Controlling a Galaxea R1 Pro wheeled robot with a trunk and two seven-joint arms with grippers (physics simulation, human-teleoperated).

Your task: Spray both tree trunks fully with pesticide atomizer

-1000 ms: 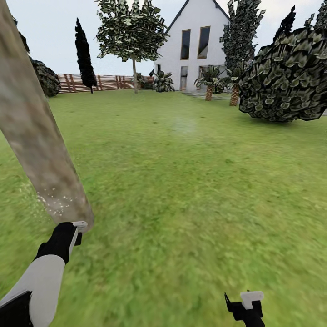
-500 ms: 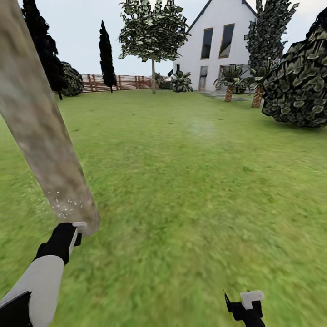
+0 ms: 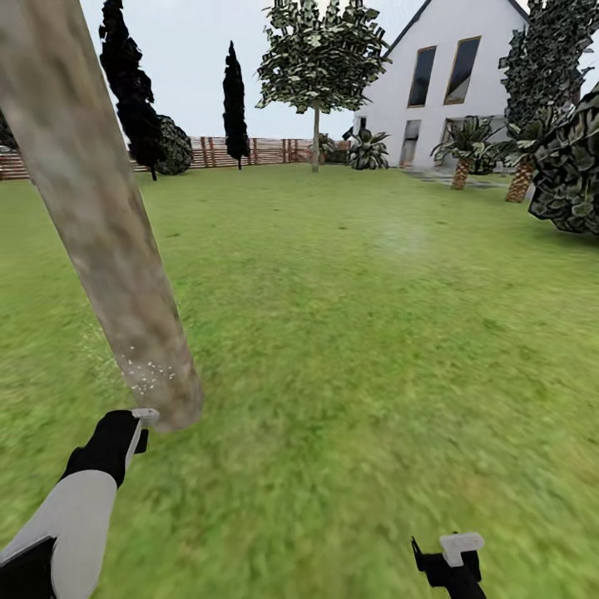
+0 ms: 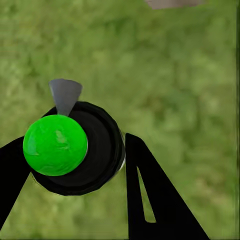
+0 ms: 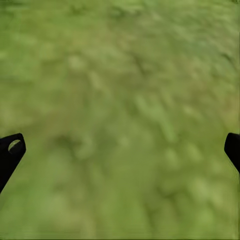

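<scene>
Pesticide point(image 3: 148, 374) still flecks trunk point(image 3: 100, 216); camera has panned left.

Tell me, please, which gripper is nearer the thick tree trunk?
Left. The left gripper sits right at the tree trunk's base, holding the atomizer; the right gripper hangs far off over the lawn.

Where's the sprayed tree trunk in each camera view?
Head view: tree trunk slants down the left side, ending by the left gripper.
Left wrist view: probably the grey sliver at the edge, beyond the atomizer.
Right wrist view: lawn under the right gripper.
Shared landmark: the lawn.
</scene>
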